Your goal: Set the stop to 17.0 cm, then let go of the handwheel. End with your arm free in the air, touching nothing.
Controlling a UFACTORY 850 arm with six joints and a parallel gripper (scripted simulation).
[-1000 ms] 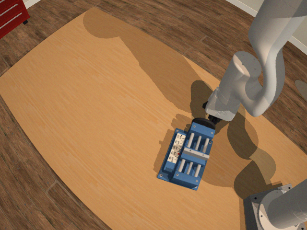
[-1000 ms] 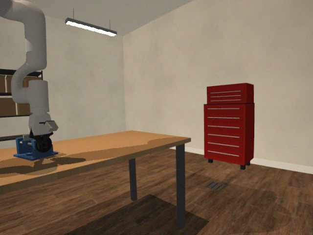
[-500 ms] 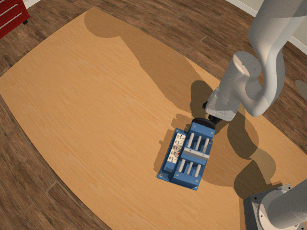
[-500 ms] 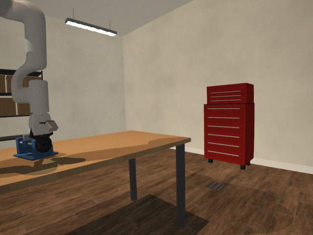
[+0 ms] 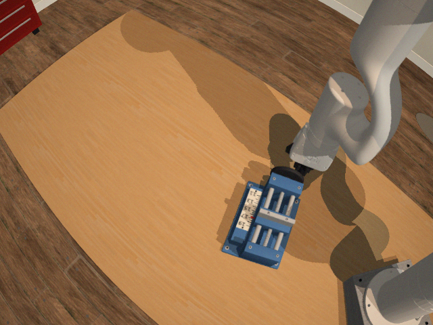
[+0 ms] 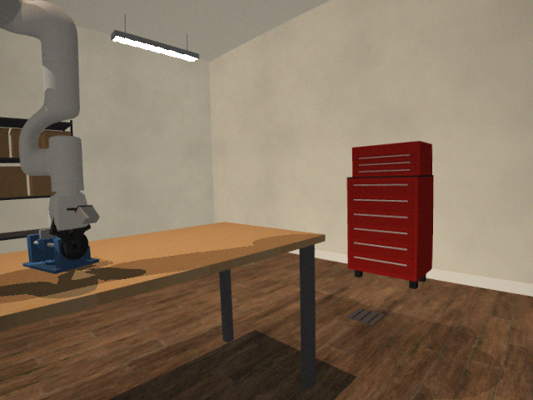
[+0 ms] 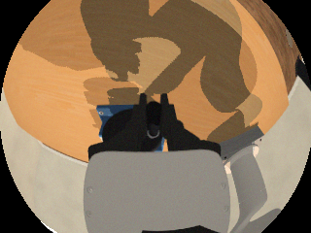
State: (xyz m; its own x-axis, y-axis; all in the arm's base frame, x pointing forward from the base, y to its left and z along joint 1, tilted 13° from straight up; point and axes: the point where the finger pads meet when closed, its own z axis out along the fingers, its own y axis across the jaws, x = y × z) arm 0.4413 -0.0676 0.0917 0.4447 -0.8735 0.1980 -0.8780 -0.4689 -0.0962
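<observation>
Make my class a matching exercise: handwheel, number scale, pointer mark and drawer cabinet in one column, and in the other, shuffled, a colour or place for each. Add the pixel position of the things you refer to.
Column one
1. handwheel [image 5: 286,172] [image 6: 73,244] [image 7: 117,128]
2. number scale [image 5: 249,208]
3. pointer mark [image 5: 252,217]
4. drawer cabinet [image 5: 17,26] [image 6: 381,223]

Column two
A. standing on the floor
B. red, beside the printed numbers
C. black, at one end of the blue frame [image 5: 261,255] [image 6: 34,248] [image 7: 108,113]
D. pale strip with dark figures

Right pairs: 1-C, 2-D, 3-B, 4-A
</observation>
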